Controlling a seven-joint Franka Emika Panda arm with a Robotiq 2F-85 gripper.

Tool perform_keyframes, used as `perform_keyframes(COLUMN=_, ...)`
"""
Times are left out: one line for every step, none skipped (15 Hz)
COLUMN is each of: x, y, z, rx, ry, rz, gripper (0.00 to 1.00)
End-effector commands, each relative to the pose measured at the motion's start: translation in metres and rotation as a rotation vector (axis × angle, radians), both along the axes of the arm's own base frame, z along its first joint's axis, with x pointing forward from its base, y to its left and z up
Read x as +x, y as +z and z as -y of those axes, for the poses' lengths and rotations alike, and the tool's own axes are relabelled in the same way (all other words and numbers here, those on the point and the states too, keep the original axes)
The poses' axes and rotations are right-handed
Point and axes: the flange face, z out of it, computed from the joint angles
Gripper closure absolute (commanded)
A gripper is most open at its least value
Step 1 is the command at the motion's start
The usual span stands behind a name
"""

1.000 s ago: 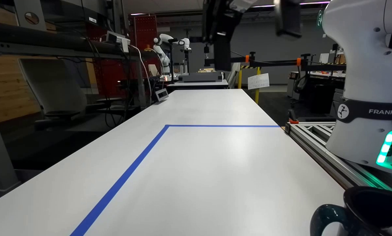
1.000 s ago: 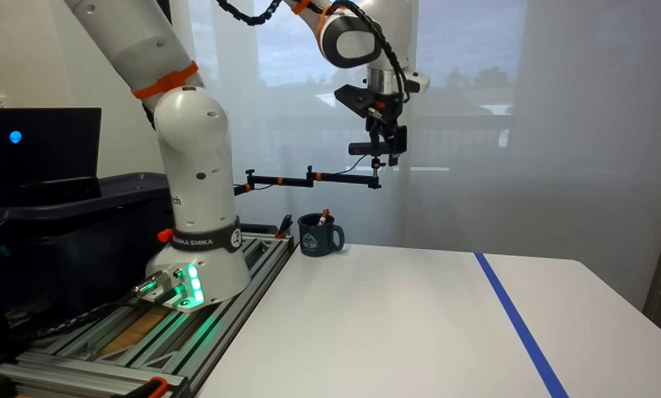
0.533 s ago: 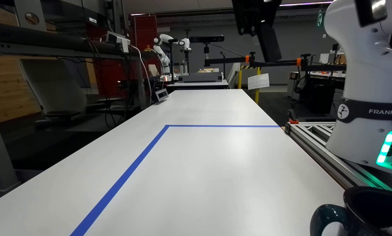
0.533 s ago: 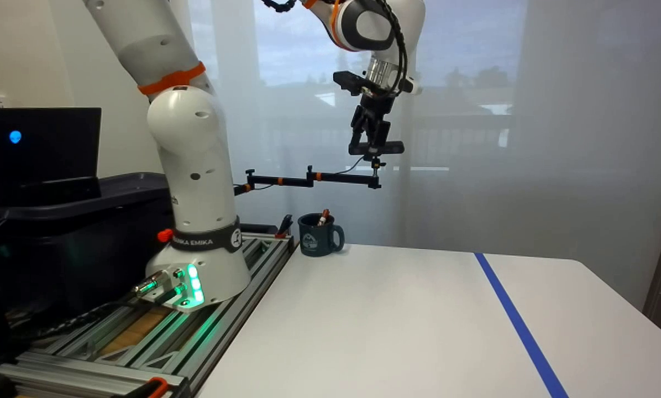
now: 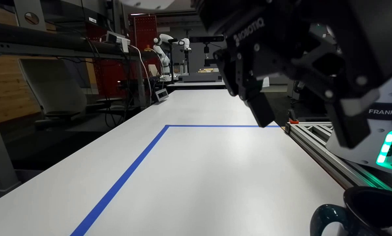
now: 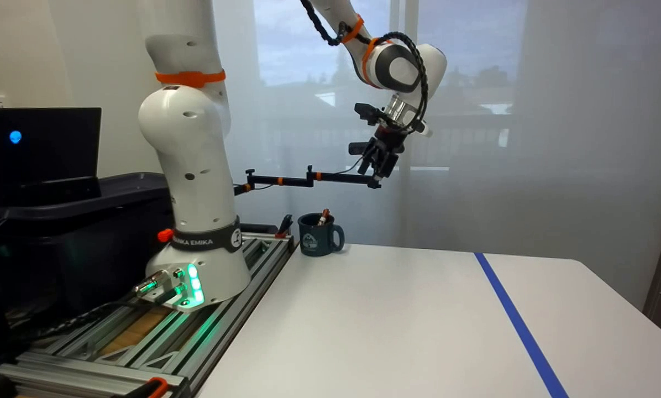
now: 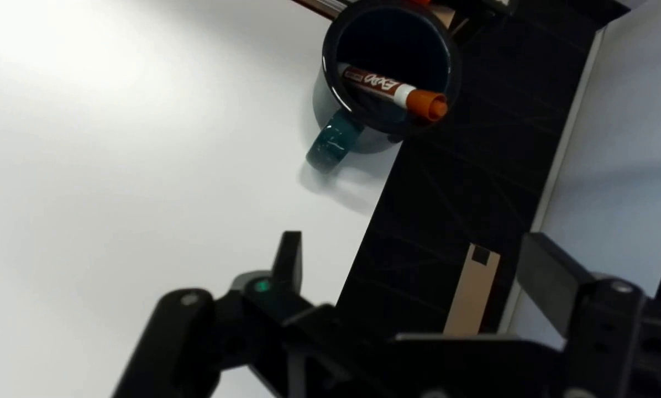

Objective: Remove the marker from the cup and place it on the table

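A dark green cup (image 6: 315, 243) stands upright on the white table (image 6: 419, 309) at its far corner near the robot base. It also shows at the lower right in an exterior view (image 5: 360, 218) and at the top of the wrist view (image 7: 399, 47). An Expo marker (image 7: 380, 85) with an orange-brown cap leans inside the cup, cap end at the rim. Its cap end shows above the rim in an exterior view (image 6: 324, 216). My gripper (image 7: 410, 257) is open and empty. It hangs tilted above the table, higher than the cup and apart from it, in both exterior views (image 5: 307, 123) (image 6: 370, 174).
Blue tape (image 5: 127, 173) marks lines on the table. The table edge runs close beside the cup, with dark floor and a wooden strip (image 7: 472, 293) below it. A jointed camera mount (image 6: 336, 178) stands behind the cup. The metal base rail (image 6: 269, 276) borders the table.
My gripper has come lower and closer to the cup-side exterior camera, and it is more tilted. The arm has leaned forward. The cup and marker have not moved.
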Motion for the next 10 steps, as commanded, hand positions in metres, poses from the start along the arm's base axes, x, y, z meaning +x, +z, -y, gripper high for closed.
perform_keyframes(x=0.020, y=-0.015, z=-0.021, rx=-0.039, ry=0.010, rz=-0.033, gripper=0.00)
perform_keyframes(x=0.022, y=-0.018, z=-0.026, rx=-0.051, ry=0.009, rz=-0.037, gripper=0.00)
perform_keyframes(x=0.024, y=-0.020, z=-0.029, rx=-0.058, ry=0.014, rz=-0.043, gripper=0.00)
perform_keyframes(x=0.026, y=-0.022, z=-0.031, rx=-0.051, ry=0.012, rz=-0.041, gripper=0.00)
perform_keyframes(x=0.025, y=-0.023, z=-0.032, rx=-0.048, ry=0.001, rz=-0.041, gripper=0.00)
perform_keyframes(x=0.025, y=-0.023, z=-0.033, rx=-0.031, ry=0.005, rz=-0.044, gripper=0.00)
perform_keyframes(x=0.025, y=-0.023, z=-0.033, rx=-0.021, ry=0.006, rz=-0.057, gripper=0.00)
perform_keyframes(x=0.025, y=-0.020, z=-0.033, rx=0.012, ry=0.005, rz=-0.069, gripper=0.00)
perform_keyframes(x=0.024, y=-0.019, z=-0.032, rx=0.005, ry=-0.012, rz=-0.085, gripper=0.00)
perform_keyframes(x=0.022, y=-0.018, z=-0.034, rx=0.016, ry=-0.018, rz=-0.094, gripper=0.00)
